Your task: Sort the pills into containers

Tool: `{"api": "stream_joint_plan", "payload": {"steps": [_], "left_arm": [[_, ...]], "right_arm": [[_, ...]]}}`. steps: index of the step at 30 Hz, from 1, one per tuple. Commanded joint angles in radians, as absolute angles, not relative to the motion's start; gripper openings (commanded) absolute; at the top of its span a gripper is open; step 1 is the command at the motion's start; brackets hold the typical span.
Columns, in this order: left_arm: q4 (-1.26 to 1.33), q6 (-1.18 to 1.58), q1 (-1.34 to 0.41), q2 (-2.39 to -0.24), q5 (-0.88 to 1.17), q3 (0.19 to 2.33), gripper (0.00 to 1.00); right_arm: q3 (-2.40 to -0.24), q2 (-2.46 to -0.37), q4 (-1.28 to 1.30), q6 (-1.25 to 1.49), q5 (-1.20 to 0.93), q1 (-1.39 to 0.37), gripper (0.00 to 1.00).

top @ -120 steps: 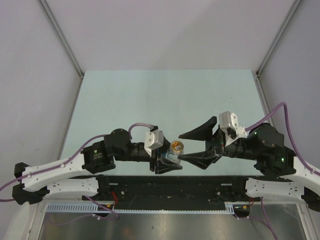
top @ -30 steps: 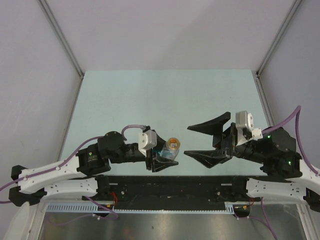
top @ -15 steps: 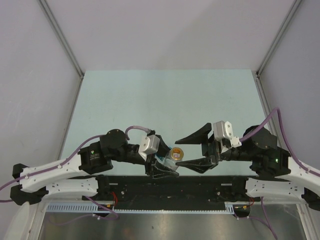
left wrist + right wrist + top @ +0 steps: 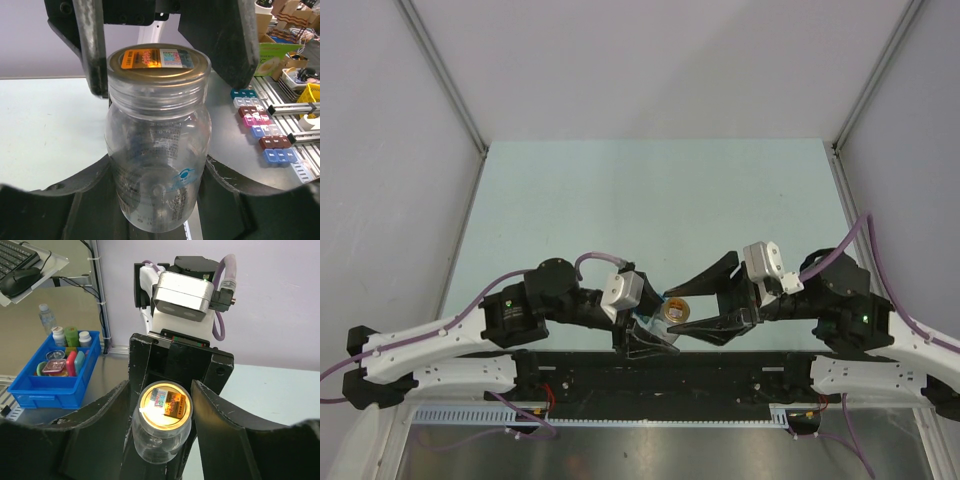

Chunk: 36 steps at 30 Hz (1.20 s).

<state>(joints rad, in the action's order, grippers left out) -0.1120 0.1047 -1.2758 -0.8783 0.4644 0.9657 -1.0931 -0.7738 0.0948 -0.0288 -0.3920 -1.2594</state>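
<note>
Clear tan-capped bottle [image 4: 157,150] in left gripper [image 4: 648,330], contents indistinct.

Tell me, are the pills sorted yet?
Not yet. Nothing looks sorted: the lid is still on the bottle. Right now the left fingers hold the bottle, and the right fingers sit either side of the lid. Left to do: open it and do all the sorting.

Pale green table [image 4: 650,190] between plain lavender walls [image 4: 660,60], blue bin [image 4: 55,386] of bottles [image 4: 71,336] on a grey bench [image 4: 109,371].
</note>
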Motion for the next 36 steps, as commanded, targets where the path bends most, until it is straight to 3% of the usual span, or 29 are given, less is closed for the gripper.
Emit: {"api": "stream_joint_plan", "payload": {"steps": [1,6,10,11,19,29,36], "left_arm": [[-0.058,0.08,-1.276,-0.873,0.495,1.012,0.0],[-0.061,0.078,-1.276,-0.874,0.494,1.02,0.0],[-0.06,0.074,-1.276,-0.874,0.48,1.023,0.0],[-0.06,0.075,-1.276,-0.874,0.474,1.025,0.0],[-0.063,0.081,-1.276,-0.841,0.252,1.006,0.01],[-0.064,0.023,-1.276,-0.841,-0.133,0.974,0.0],[-0.064,0.003,-1.276,-0.888,-0.328,0.977,0.01]], "right_arm": [[-1.091,-0.79,0.049,-0.005,-0.429,-1.258,0.55],[-1.091,-0.795,0.049,0.023,-0.437,-1.256,0.46],[-1.091,-0.793,0.049,0.029,-0.437,-1.256,0.29],[-1.091,-0.793,0.051,0.031,-0.434,-1.256,0.21],[-1.091,-0.804,0.081,0.086,-0.154,-1.258,0.0],[-1.094,-0.842,0.075,0.172,0.233,-1.273,0.0],[-1.094,-0.85,0.064,0.225,0.391,-1.285,0.0]]}}
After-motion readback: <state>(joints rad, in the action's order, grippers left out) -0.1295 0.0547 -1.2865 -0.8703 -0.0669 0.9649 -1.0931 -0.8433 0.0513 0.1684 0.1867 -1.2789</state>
